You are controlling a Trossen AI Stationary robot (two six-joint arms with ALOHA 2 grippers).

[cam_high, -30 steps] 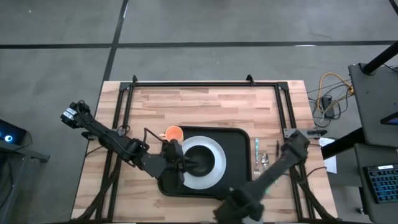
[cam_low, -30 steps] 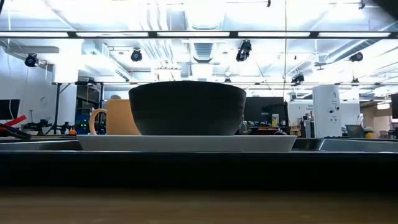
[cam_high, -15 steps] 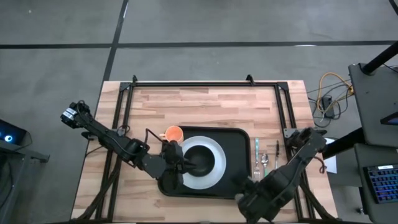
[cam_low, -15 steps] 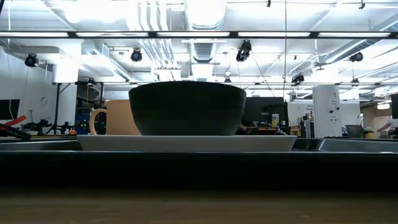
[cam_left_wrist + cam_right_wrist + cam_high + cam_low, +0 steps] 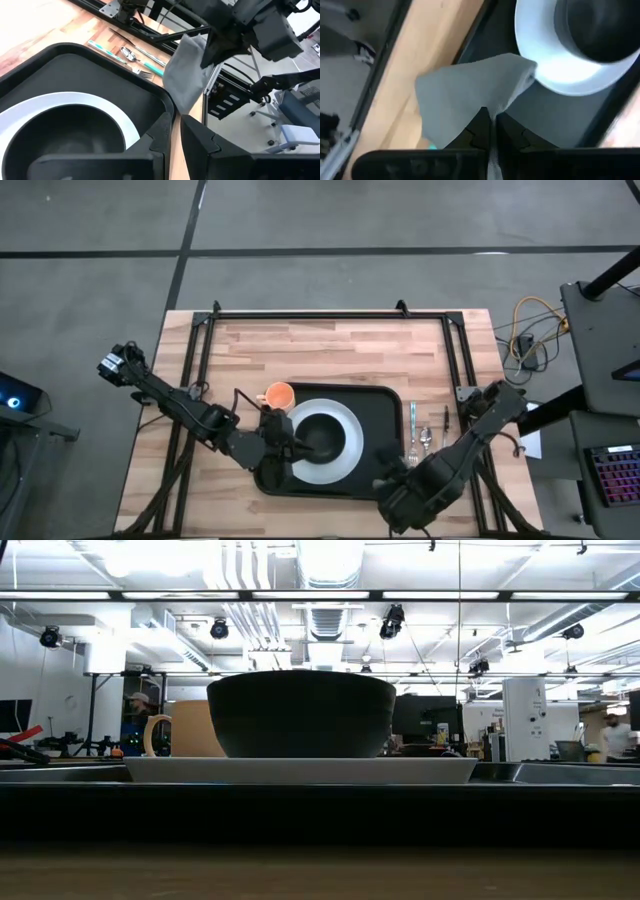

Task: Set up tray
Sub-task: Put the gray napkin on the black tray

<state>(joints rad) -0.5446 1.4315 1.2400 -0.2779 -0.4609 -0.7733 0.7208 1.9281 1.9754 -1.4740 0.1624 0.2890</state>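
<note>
The black tray (image 5: pixel 372 408) sits mid-table holding a white plate (image 5: pixel 342 455). The right gripper (image 5: pixel 491 120) pinches a grey napkin (image 5: pixel 470 97) over its near right corner; the left gripper (image 5: pixel 176 134), fingers nearly together, hovers above the plate.

- Pale butcher-block wooden table (image 5: pixel 330 355): visible grain
- Large black rectangular tray (image 5: pixel 150 102): smooth plastic look, slight sheen
- Soft grey cloth napkin (image 5: pixel 465 102): matt, creased
- White round plate (image 5: pixel 545 67): glossy
</note>
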